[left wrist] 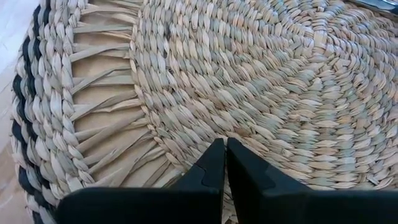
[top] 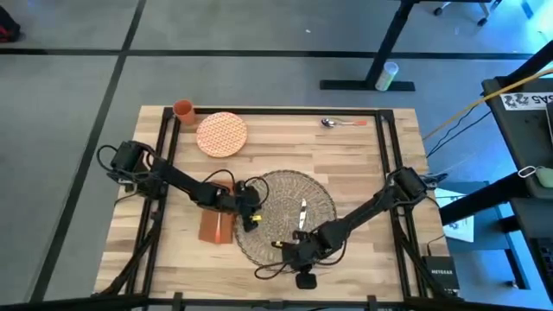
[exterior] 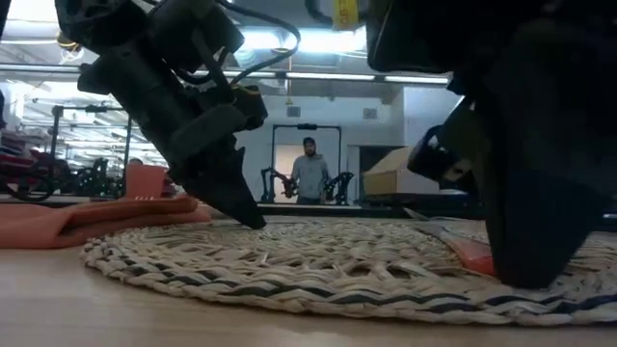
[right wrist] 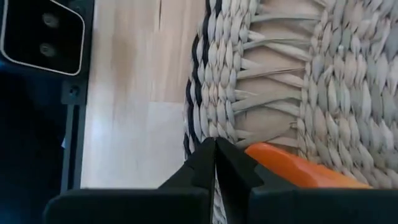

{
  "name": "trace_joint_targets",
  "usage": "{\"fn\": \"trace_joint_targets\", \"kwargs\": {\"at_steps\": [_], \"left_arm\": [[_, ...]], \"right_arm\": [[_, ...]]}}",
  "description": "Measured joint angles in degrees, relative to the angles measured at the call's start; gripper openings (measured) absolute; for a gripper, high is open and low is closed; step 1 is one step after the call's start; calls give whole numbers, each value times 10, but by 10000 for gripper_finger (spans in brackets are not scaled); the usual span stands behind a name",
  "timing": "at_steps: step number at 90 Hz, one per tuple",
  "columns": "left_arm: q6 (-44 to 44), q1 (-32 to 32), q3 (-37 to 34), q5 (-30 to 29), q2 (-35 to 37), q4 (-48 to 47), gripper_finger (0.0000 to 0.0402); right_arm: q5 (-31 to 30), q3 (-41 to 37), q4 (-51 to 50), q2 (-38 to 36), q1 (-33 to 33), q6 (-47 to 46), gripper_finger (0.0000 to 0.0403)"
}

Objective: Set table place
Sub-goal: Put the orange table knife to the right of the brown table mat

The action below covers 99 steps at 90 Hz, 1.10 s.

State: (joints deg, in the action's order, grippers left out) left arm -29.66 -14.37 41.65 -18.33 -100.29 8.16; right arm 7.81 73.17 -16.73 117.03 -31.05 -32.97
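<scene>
The place, a round woven straw mat (top: 285, 216) with an openwork rim, lies flat on the wooden table (top: 363, 164). My left gripper (top: 251, 212) is shut and stands on the mat's left part, just inside the openwork ring (left wrist: 106, 118). At the mat's near edge, my right gripper (top: 298, 251) is shut over the rim. A piece of cutlery with a silver blade (top: 302, 213) and an orange handle (right wrist: 298, 171) lies on the mat, the handle right beside my right fingers. My left gripper sets its shut fingertips (exterior: 246, 217) on the mat's tight weave (left wrist: 205, 127), close to the openwork ring. The fingers slant down from the table's left. The mat lies flat under them. My right gripper sets its shut fingertips (right wrist: 205, 155) on the mat's braided outer rim (right wrist: 208, 118), coming down from above. Its body hides the contact in the low view. The mat stays flat on the table.
A rust-orange napkin (top: 216, 226) lies left of the mat, under my left arm. At the far side are an orange-patterned plate (top: 221, 134), an orange cup (top: 183, 109) and a spoon (top: 340, 123). Black frame rails (top: 390, 155) run along the table's sides. A person (exterior: 310, 173) stands far behind.
</scene>
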Motion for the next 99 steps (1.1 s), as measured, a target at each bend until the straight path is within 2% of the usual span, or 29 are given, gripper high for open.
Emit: {"fn": "trace_joint_targets", "kwargs": {"at_steps": [99], "left_arm": [[13,-15,0,-2,0,-1,0]], "right_arm": [[-32,0,-33,-2,4,-11,0]]}}
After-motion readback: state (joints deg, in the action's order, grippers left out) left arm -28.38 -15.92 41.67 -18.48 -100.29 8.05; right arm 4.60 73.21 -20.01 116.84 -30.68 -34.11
